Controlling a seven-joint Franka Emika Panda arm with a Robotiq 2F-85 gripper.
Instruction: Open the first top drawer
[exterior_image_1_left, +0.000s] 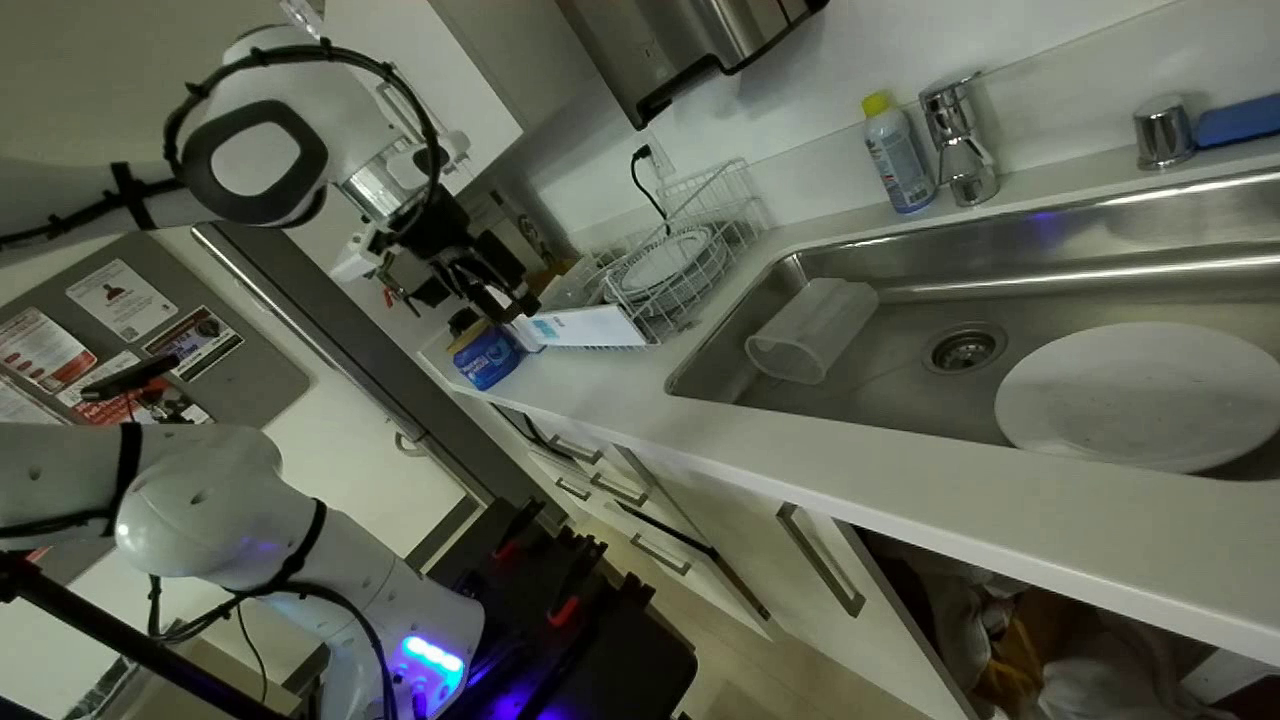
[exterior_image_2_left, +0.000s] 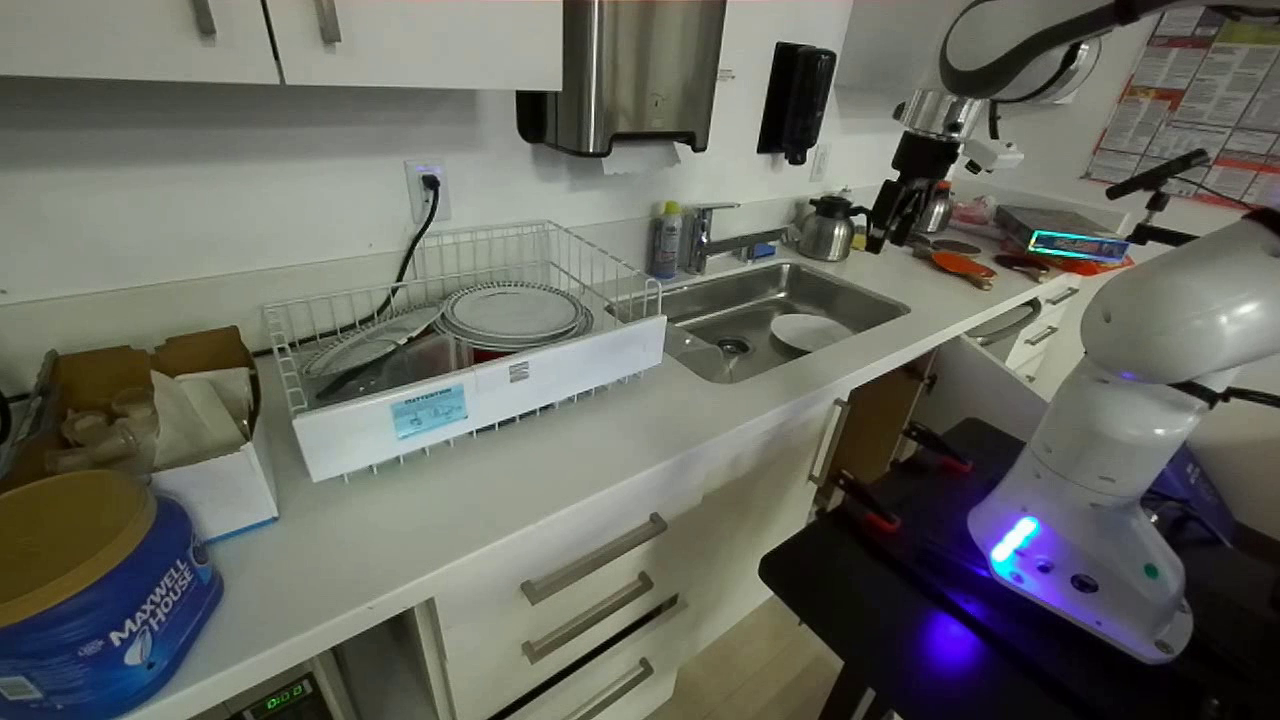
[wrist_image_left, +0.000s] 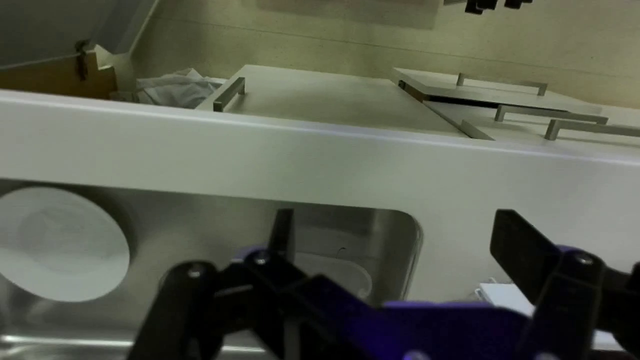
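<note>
Wrist view showed the gripper (wrist_image_left: 394, 225), fingers (wrist_image_left: 515, 242) spread apart; in an exterior view the first top drawer (exterior_image_2_left: 585, 540) sat closed under the counter (exterior_image_2_left: 420, 530), its bar handle (exterior_image_2_left: 594, 558) likely needing a low, centred grasp and straight pull.

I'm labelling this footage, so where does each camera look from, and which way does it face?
Wrist view: above the counter, looking down over the sink towards the top drawer; the open gripper shows.
In an exterior view: high, tilted, near the sink, facing the dish rack; arm and gripper show.
In an exterior view: high, near the coffee tub, facing the sink; arm and gripper show.
Both exterior views share sink, dish rack and arm.
</note>
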